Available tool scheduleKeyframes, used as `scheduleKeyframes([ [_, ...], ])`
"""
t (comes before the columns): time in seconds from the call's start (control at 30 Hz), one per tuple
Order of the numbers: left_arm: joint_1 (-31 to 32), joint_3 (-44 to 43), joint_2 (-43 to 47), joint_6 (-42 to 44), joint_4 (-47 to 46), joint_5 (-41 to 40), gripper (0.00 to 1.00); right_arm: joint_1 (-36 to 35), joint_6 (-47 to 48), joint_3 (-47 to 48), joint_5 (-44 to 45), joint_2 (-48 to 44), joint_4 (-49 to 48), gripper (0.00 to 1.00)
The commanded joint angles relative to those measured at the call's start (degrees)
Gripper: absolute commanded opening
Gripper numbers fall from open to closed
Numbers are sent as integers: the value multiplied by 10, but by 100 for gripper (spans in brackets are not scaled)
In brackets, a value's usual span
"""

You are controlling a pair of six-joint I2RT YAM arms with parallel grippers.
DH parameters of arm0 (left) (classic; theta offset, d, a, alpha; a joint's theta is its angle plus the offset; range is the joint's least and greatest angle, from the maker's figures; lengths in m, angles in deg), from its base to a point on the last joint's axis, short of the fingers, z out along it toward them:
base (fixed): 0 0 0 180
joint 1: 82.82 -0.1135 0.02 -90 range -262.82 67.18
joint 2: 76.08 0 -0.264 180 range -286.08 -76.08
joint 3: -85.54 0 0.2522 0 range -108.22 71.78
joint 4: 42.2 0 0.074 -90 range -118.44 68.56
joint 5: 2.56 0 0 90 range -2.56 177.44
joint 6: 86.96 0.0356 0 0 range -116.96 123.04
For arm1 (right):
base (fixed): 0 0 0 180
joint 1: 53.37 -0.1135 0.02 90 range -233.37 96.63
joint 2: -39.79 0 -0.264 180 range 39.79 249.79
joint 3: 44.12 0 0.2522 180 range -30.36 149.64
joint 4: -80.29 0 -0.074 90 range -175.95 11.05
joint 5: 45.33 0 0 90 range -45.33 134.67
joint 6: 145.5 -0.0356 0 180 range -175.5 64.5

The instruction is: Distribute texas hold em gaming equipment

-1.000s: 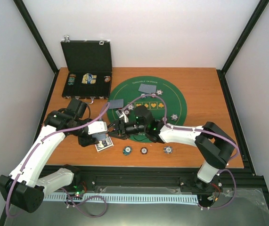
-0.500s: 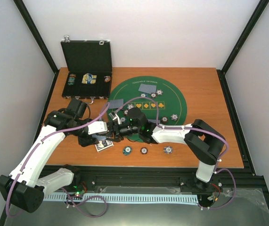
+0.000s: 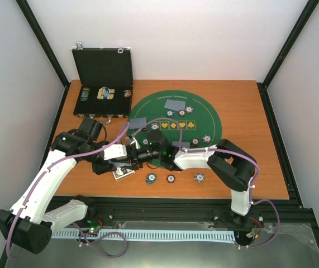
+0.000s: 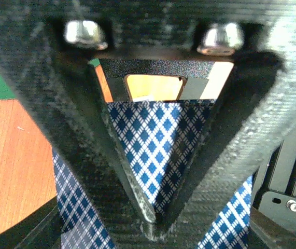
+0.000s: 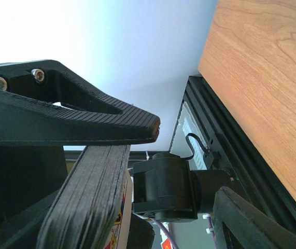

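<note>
On the wooden table lies the round green felt mat, with the black hinged case standing open at the far left corner. Both arms meet over the mat's near-left edge. There the left gripper is clenched on a deck of playing cards with blue diamond backs, held well above the wood beside the mat. The right gripper has its fingers parted: the upper one lies over the deck's top edge and the lower one stands clear, so nothing is pinched yet. The step in hand looks like dealing, peeling a card off the held deck. Three dealt cards lie face down on the felt, and striped poker chips sit on the mat and along the near wood. Next, the right fingers would need to close on the top card alone and draw it off without dragging its neighbours.
</note>
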Motion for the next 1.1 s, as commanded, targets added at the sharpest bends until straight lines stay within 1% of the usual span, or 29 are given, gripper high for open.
scheduleKeyframes([
  [0.0, 2, -24, 13, -3, 1, 12, 15, 1, -2, -9, 4, 8, -6, 67],
  [0.23, 3, -24, 16, 0, 3, 10, 15, 23, 11, -66, 10, -25, 1, 56],
  [0.3, 2, -23, 16, 0, 4, 9, 15, 27, 22, -73, 14, -39, 16, 50],
  [0.37, 2, -23, 16, 0, 4, 11, 15, 29, 27, -80, 15, -52, 25, 47],
  [0.67, 2, -26, 14, -1, 3, 14, 15, 33, 49, -92, 22, -92, 66, 35],
  [0.9, 3, -23, 13, 1, 2, 12, 15, 43, 67, -88, 27, -121, 106, 16],
  [1.0, 2, -22, 12, 1, 2, 12, 15, 52, 67, -92, 25, -133, 112, 9],
  [1.07, 2, -22, 13, 2, 3, 11, 15, 59, 74, -96, 25, -143, 127, 6],
])
